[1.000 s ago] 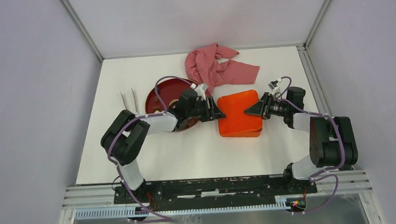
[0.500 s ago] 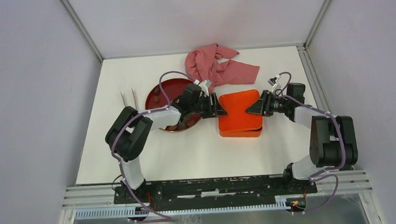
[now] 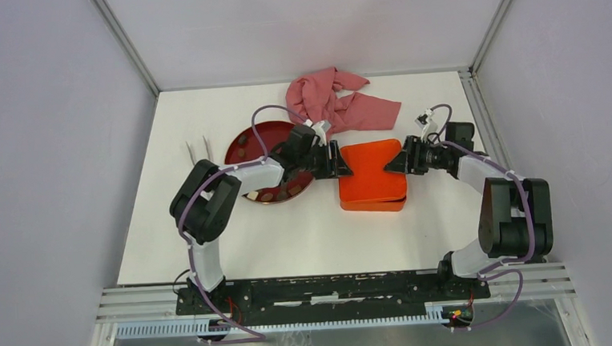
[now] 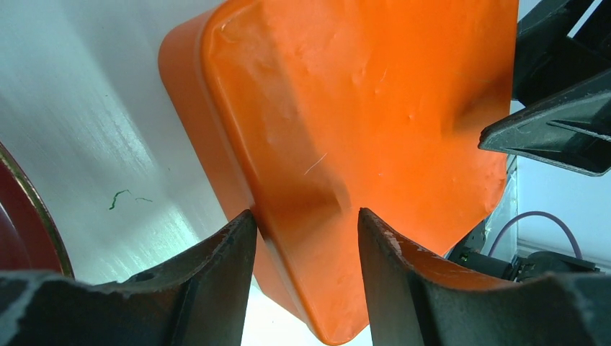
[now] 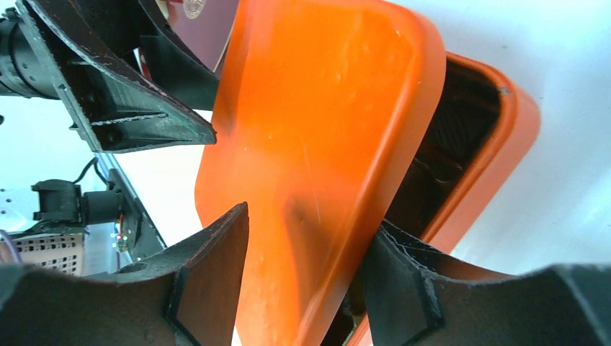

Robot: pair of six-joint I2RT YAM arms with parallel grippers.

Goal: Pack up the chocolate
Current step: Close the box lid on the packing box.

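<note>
- Our left gripper [image 4: 302,216], forearm stretched low and level, clamps half-spread jaws on the orange lid [image 4: 360,94].
- Opposite it, our right gripper [image 5: 310,216] straddles the lid's other edge; we cannot tell if it grips.
- Behind the left gripper, chocolate [image 3: 268,196] lies on the red plate [image 3: 231,148].

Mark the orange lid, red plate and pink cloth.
orange lid [image 3: 371,169], top external view, middle of its top face.
red plate [image 3: 239,138], top external view, bare far-left inside.
pink cloth [image 3: 322,100], top external view, bunched middle.

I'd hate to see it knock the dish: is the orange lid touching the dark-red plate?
Apart. The left wrist view shows a strip of bare white table between the orange lid and the dark-red plate.
</note>
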